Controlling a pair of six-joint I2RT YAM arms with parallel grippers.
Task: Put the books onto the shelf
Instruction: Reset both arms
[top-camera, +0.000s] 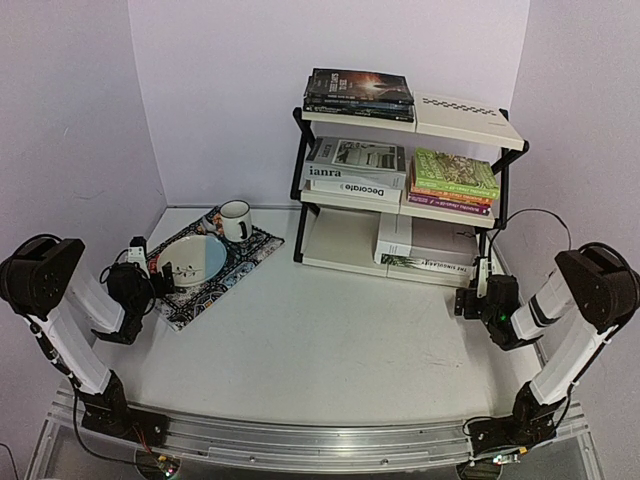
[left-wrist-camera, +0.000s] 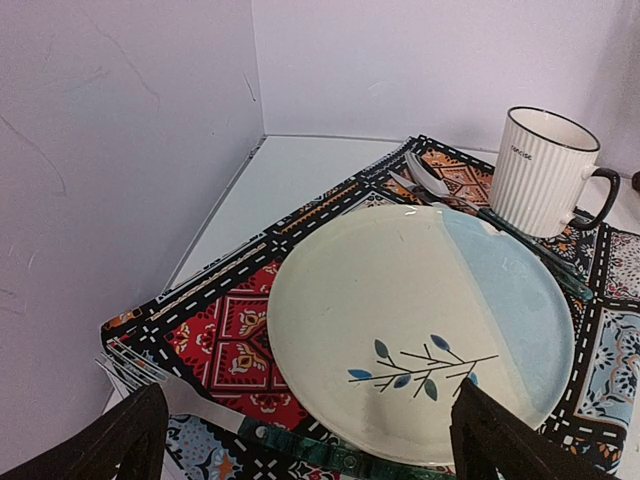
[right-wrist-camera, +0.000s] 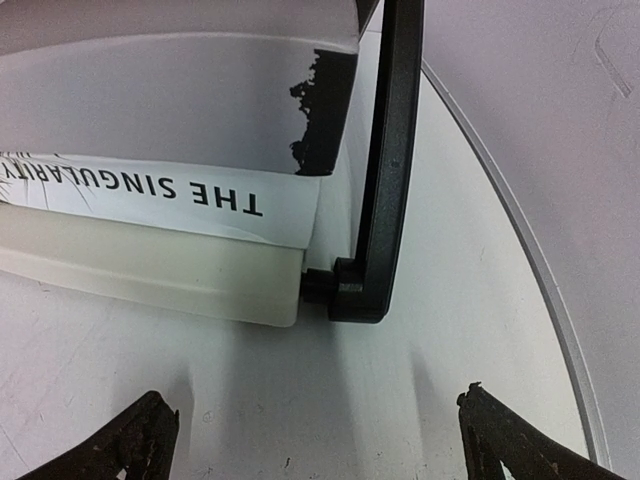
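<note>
The shelf (top-camera: 470, 118) stands at the back centre-right with all the books I can see lying on it. A dark stack (top-camera: 358, 93) lies on the top tier. Grey-white and brown books (top-camera: 352, 172) and a colourful stack (top-camera: 455, 180) lie on the middle tier, and white books (top-camera: 412, 252) on the bottom. My right gripper (top-camera: 470, 292) (right-wrist-camera: 315, 420) hangs open over the table just in front of the shelf's black front-right leg (right-wrist-camera: 385, 180), empty. A white book (right-wrist-camera: 150, 195) lies on the bottom panel (right-wrist-camera: 150, 265). My left gripper (top-camera: 162, 275) (left-wrist-camera: 310, 430) is open above the plate, holding nothing.
A patterned placemat (top-camera: 245, 250) (left-wrist-camera: 225, 330) lies at the left, bearing a cream and blue plate (top-camera: 192, 258) (left-wrist-camera: 420, 320), a white ribbed mug (top-camera: 235, 220) (left-wrist-camera: 545, 170), a fork (left-wrist-camera: 180, 395) and a spoon (left-wrist-camera: 428, 180). Walls close in on the left, back and right.
</note>
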